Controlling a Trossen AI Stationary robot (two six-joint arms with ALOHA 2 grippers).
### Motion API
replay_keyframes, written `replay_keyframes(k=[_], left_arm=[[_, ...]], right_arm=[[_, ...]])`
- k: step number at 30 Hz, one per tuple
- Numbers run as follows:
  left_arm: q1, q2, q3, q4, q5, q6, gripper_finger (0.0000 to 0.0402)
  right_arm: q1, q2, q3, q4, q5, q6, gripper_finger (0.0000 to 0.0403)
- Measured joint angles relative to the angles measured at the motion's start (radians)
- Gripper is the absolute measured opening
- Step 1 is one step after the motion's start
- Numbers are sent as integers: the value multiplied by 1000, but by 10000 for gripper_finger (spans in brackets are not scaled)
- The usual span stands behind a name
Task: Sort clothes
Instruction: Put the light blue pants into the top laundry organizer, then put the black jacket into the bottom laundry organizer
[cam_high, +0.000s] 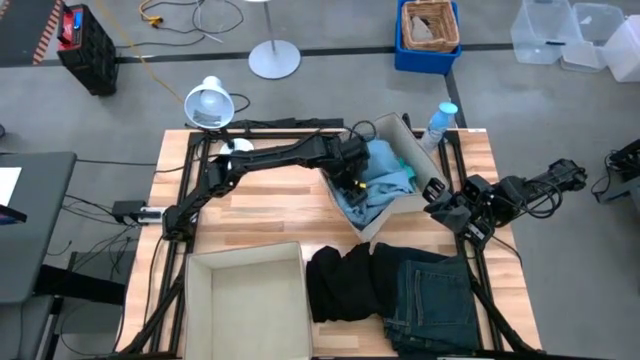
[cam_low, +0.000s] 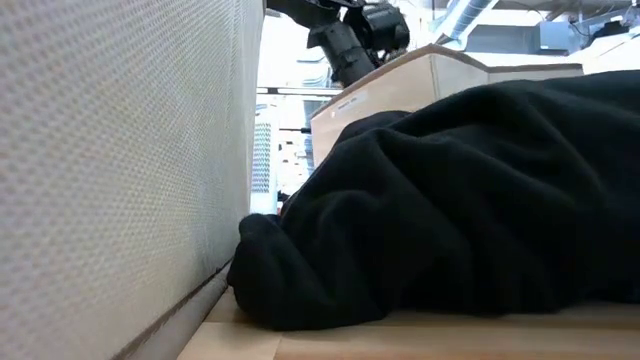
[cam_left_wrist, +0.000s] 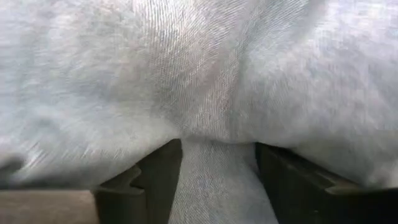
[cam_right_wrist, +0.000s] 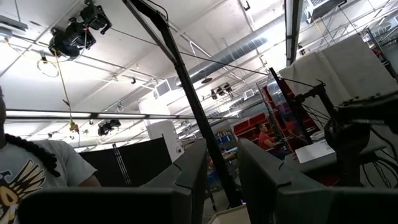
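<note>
Fingers astride light denim, black garment low

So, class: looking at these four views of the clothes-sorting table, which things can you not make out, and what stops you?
- Left gripper, high view: its fingertips are sunk in the box among the denim piece.
- Left wrist view: pale cloth fills the picture; the garment's outline is hidden.
- Low view: the black garment and a box wall block the table beyond.
- Jeans, high view: cut off by the bottom edge.
</note>
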Motion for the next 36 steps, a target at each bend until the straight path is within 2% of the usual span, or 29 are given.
replay_keyframes(k=[4,8,13,18,22,29,32,36], left_arm=[[2,-65,0,85,-13,19,247],[12,-134,2,94,71,27,269],[6,-251,2,134,99,37,261],[6,-372,4,242,69,54,241],[11,-467,4,282,53,99,224],[-23,-587,4,149,-57,162,193],[-55,-631,4,137,-115,164,182],[-101,-680,5,99,-169,168,170]], right_arm=[[0,0,0,-1,0,2,109],[0,2,0,-3,0,2,109],[0,32,6,16,8,51,109],[0,109,101,-49,18,72,109],[-1,195,224,-221,19,47,109],[1,353,465,-683,26,129,113],[6,429,563,-870,25,193,133],[38,529,670,-1051,4,296,185]])
